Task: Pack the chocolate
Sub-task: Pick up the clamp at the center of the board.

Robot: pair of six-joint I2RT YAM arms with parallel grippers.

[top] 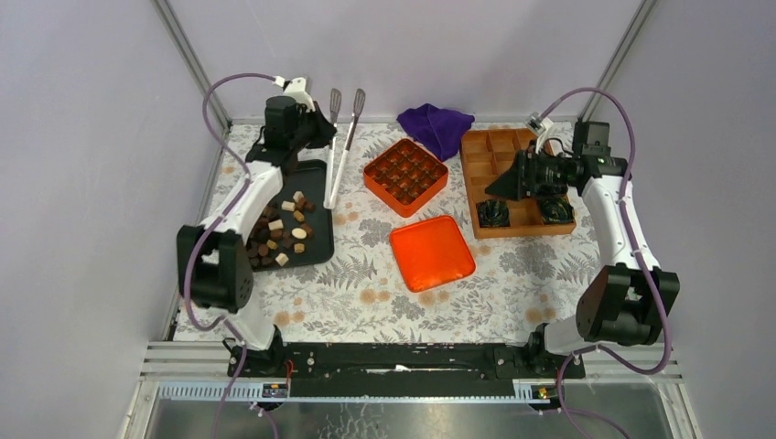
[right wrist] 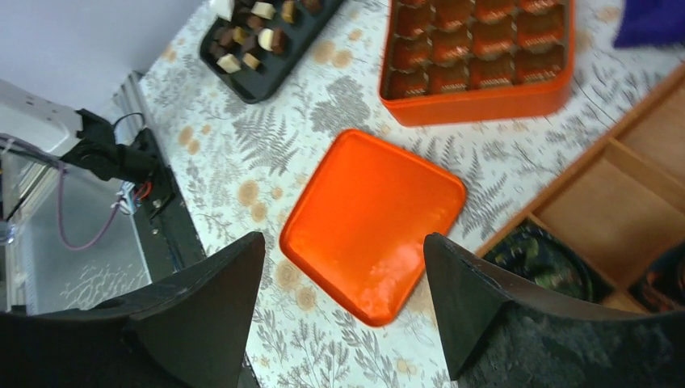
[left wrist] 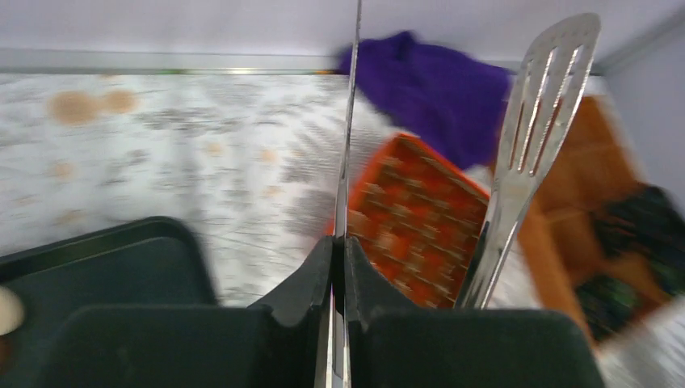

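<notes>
Several small pieces of chocolate [top: 279,233], dark, light brown and cream, lie on a black tray [top: 316,183] at the left. My left gripper [top: 322,137] is at the tray's far corner, shut on one arm of metal tongs [top: 340,155]. The left wrist view shows its jaws [left wrist: 340,242] pinched on that thin arm, with the other slotted arm [left wrist: 533,129] free to the right. An orange gridded box [top: 405,176] stands mid-table. My right gripper [top: 494,187] hovers open and holds nothing; its wrist view shows the orange lid [right wrist: 371,218] below the jaws.
The orange lid [top: 432,251] lies flat in front of the box. A wooden compartment tray [top: 512,155] at the right holds dark crinkled wrappers [top: 494,213]. A purple cloth [top: 437,126] sits at the back. Walls close in on both sides.
</notes>
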